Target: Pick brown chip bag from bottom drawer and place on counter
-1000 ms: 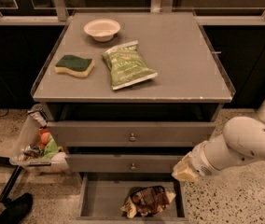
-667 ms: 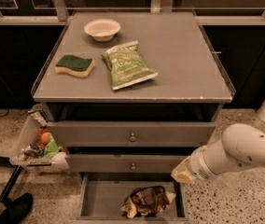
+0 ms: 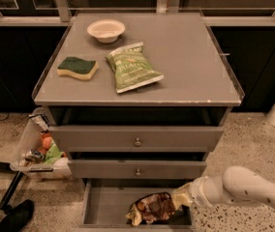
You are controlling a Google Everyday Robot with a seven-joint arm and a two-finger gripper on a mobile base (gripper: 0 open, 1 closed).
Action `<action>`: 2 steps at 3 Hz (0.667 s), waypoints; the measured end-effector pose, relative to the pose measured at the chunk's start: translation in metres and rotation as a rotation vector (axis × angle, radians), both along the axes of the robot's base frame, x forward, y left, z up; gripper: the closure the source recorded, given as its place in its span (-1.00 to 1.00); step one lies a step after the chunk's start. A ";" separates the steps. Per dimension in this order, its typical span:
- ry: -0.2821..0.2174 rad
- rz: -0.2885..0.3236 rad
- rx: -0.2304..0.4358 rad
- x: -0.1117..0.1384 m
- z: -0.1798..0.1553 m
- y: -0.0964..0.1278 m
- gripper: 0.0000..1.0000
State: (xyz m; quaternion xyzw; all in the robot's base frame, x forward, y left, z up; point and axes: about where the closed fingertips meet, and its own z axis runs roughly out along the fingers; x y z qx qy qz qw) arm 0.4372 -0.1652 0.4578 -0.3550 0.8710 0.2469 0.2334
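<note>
One gripper (image 3: 182, 197) reaches low into the open bottom drawer (image 3: 106, 207), at the right end of the brown chip bag (image 3: 151, 208).

Far to the left of the gripper, a clear plastic bin (image 3: 28, 144) with mixed small items hangs beside the cabinet, and a black shoe (image 3: 15, 217) stands on the floor below it. High above the gripper and to its left, the counter (image 3: 186, 66) carries a green and yellow sponge (image 3: 78, 67), a pale bowl (image 3: 106, 30) behind it and a green chip bag (image 3: 132, 72). Two knobbed upper drawers (image 3: 136, 138) are directly above-left of the gripper, both a little open. The brown chip bag lies in the drawer just to the left of the gripper and touches it. The gripper is closed; whether it is already gripping the bag, I cannot tell. The white arm (image 3: 253, 190) goes from it to the right edge.
</note>
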 end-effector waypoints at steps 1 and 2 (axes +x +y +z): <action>0.004 -0.035 0.085 0.015 -0.060 0.013 1.00; 0.017 0.018 0.188 0.020 -0.111 0.034 1.00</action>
